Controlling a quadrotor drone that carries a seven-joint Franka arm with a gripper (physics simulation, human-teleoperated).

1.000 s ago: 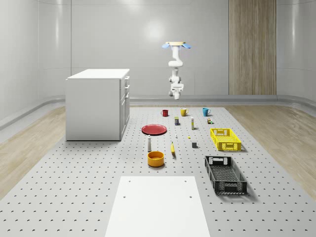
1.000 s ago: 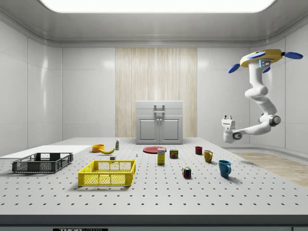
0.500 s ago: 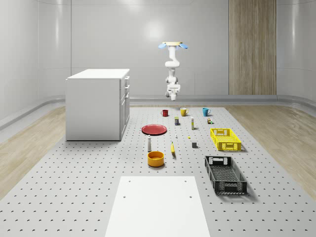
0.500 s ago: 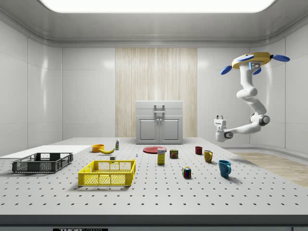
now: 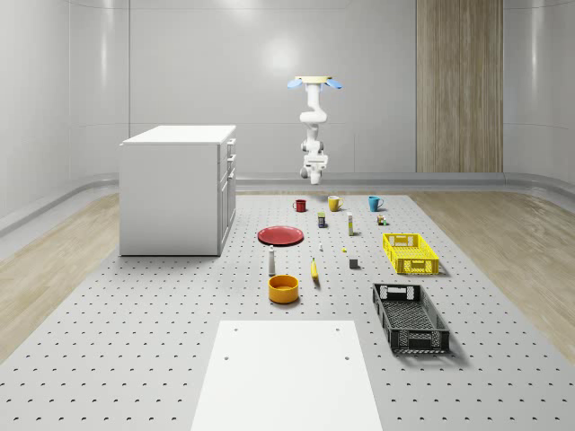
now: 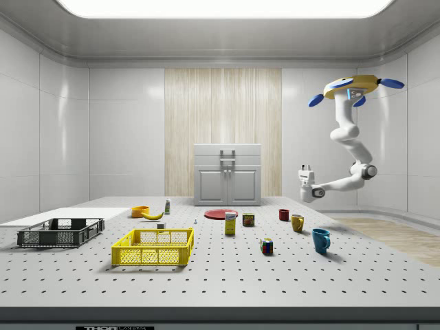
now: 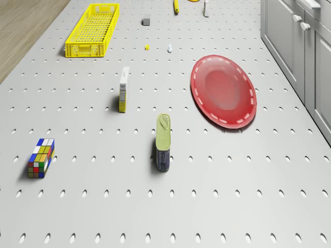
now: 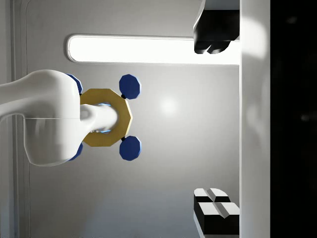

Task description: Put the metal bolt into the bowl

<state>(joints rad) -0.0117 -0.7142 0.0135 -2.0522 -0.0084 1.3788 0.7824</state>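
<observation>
The orange bowl (image 5: 283, 287) sits on the perforated counter (image 5: 135, 359) near the white sheet, and its inside shows only its own orange wall. There are two crates: a yellow crate (image 5: 411, 252) and, nearer the camera, a black crate (image 5: 410, 316); the mesh floors of both show bare. Three mugs stand in a row at the counter's far end: a red mug (image 5: 300, 205), a yellow mug (image 5: 333, 203) and a blue mug (image 5: 375, 203); I cannot tell what is in them. One red plate (image 5: 281, 235) lies flat with its face bare.

The metal bolt (image 7: 169, 48) lies on the counter between the red plate and the yellow crate, just beside a small yellow block (image 7: 147, 47) and well apart from the bowl.

The drone (image 6: 354, 86) hovers high over the counter's far end, by the mugs. Its arm bends down and back, and the gripper (image 6: 304, 167) points upward in the air above the mugs. In the wrist view the fingers (image 8: 213, 44) stand wide apart with nothing between them
</observation>
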